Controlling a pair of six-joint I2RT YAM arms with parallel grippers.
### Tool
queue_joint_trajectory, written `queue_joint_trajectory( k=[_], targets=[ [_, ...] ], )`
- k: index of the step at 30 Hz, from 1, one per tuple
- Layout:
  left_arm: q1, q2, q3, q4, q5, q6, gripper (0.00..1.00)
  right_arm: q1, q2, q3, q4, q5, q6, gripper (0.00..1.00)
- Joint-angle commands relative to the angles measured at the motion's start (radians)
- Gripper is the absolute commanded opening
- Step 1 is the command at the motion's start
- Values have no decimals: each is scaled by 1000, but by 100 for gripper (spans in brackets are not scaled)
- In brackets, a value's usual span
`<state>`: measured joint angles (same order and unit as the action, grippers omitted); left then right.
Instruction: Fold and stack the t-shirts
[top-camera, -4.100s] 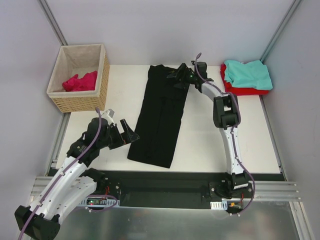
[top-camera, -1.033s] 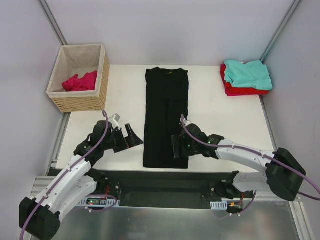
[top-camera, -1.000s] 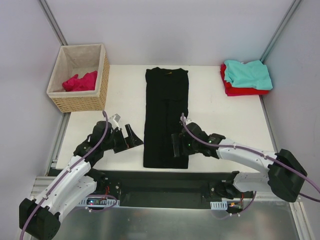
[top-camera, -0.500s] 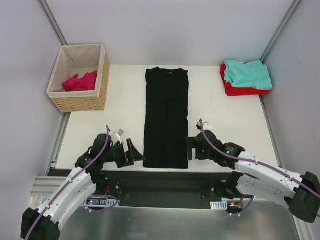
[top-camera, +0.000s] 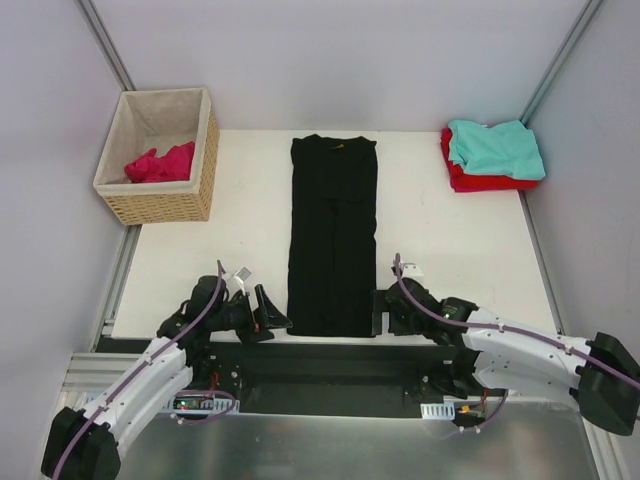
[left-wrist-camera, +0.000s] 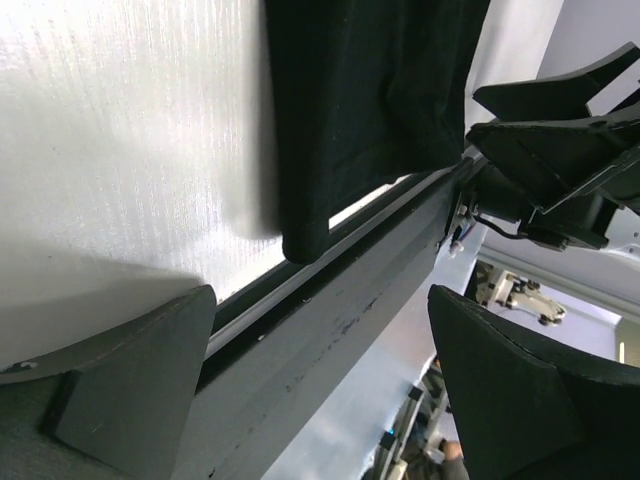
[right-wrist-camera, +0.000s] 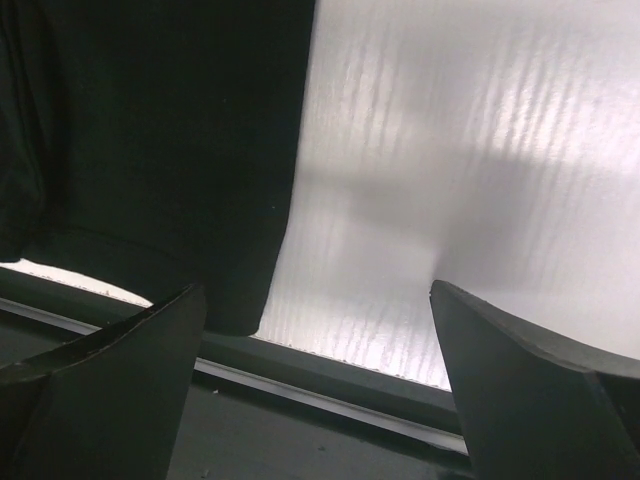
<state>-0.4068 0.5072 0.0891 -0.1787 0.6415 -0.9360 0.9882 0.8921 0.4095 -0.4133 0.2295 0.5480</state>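
Black t-shirt, hem between left fingers, right fingers — seemingly untouched

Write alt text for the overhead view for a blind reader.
A black t-shirt, folded into a long narrow strip, lies on a white table, with the open left gripper and right gripper beside its near corners. A wicker basket far left holds a pink t-shirt; a teal t-shirt rests on a red t-shirt far right.
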Motion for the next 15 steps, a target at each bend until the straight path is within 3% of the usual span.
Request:
queue_joint_trajectory(
  k=[1,11,14,15],
  targets=[
    [-13,97,-51,99,32,-6,87,35,73,11,82,19,53,99],
    [-58,218,-83,231,9,-27,62,69,120,22,88,50,73,98],
    [-67,255,-83,260,-8,-35,50,69,119,20,87,50,75,97],
    [-69,263,-83,269,-16,-35,41,67,116,18,87,50,75,97]
  ],
)
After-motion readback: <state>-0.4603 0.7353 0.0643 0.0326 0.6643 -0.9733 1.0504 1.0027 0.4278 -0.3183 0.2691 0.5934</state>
